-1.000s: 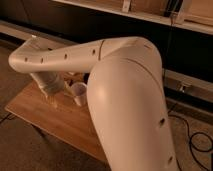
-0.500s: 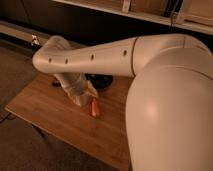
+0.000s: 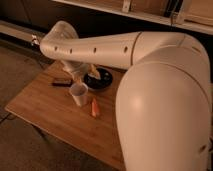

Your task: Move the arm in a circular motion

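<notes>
Arm [image 3: 100, 50] reaches over the brown wooden bench [image 3: 42, 107]. Its tool [image 3: 75, 74] hangs near the far edge, by a white cup [image 3: 78, 94]. It is part open. The room is dark.

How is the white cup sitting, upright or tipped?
Upright: the cup stands rim up on the table. The claw hangs high behind it.

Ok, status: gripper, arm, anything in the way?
Gripper high over the table, just behind the cup. Arm reaching left across view, bent down at far end. Cup, black dish, orange piece close by, might get clipped if it comes down.
</notes>
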Motion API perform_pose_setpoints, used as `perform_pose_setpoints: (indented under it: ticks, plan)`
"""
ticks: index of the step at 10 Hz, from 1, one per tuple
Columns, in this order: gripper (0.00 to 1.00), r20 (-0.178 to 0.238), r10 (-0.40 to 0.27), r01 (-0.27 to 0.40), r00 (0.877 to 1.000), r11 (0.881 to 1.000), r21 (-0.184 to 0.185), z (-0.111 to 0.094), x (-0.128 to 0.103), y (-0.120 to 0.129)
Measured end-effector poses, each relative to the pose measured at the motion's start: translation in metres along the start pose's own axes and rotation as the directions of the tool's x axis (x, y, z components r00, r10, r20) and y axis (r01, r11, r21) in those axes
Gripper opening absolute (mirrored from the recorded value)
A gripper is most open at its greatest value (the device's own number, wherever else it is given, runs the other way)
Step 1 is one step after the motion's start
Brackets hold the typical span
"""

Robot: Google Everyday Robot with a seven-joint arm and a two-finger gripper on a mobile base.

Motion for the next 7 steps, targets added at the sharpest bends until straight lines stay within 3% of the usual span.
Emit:
perform_pose_setpoints:
  ticks: [2, 4, 5, 7]
  plan:
    - [0.65, -0.03, -0.08, 0.079, 0.996, 0.997, -0.017, 0.006, -0.008, 0.045]
    - [0.65, -0.07, -0.168, 0.166, 0.983, 0.985, -0.04, 0.01, -0.001, 0.089]
    - [0.65, -0.099, -0.231, 0.225, 0.968, 0.972, -0.067, 0.011, 0.013, 0.117]
    - [0.65, -0.121, -0.288, 0.277, 0.95, 0.956, -0.094, 0.003, 0.036, 0.136]
